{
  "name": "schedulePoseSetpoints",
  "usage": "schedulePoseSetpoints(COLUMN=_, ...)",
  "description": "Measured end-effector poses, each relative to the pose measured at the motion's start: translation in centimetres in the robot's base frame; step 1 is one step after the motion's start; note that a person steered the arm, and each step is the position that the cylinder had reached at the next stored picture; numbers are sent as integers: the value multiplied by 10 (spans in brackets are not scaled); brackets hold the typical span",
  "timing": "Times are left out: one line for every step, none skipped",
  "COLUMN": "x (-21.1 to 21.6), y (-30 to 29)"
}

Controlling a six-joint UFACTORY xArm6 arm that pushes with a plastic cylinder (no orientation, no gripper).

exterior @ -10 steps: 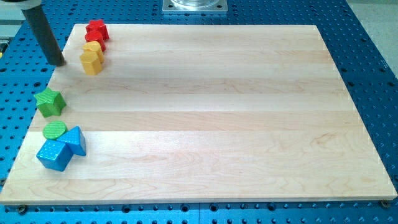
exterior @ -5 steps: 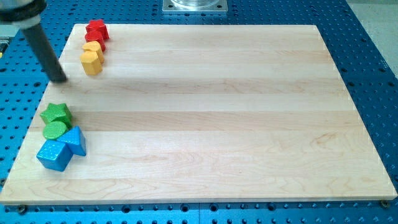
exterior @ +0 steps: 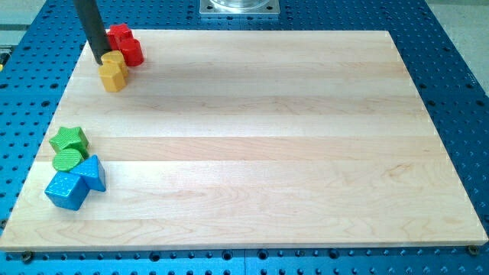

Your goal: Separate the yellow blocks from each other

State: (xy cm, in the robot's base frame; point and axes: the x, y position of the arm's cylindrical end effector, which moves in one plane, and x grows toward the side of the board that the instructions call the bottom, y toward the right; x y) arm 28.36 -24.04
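Two yellow blocks lie touching at the view's upper left of the wooden board (exterior: pixel 252 145): the nearer yellow block (exterior: pixel 112 76) and the farther yellow block (exterior: pixel 116 59) just above it. My tip (exterior: pixel 102 59) stands at the left side of the farther yellow block, touching or nearly touching it. Two red blocks sit just above and to the right: a red star (exterior: pixel 118 33) and a red block (exterior: pixel 131 52) against the farther yellow block.
At the view's lower left sit a green star (exterior: pixel 69 139), a green round block (exterior: pixel 67 159), a blue triangular block (exterior: pixel 92 173) and a blue cube (exterior: pixel 66 190), all close together. A blue perforated table (exterior: pixel 458 76) surrounds the board.
My tip moved up and right from the board's left edge to the yellow blocks. The red block shifted right. Earlier the green star slid down against the green round block.
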Motion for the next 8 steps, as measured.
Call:
schedulePoseSetpoints(x=-7, y=54)
schedulePoseSetpoints(x=-21, y=72)
schedulePoseSetpoints(x=-30, y=72)
schedulePoseSetpoints(x=-25, y=39)
schedulePoseSetpoints(x=-1, y=15)
schedulePoseSetpoints(x=47, y=34)
schedulePoseSetpoints(x=48, y=99)
schedulePoseSetpoints(x=72, y=91)
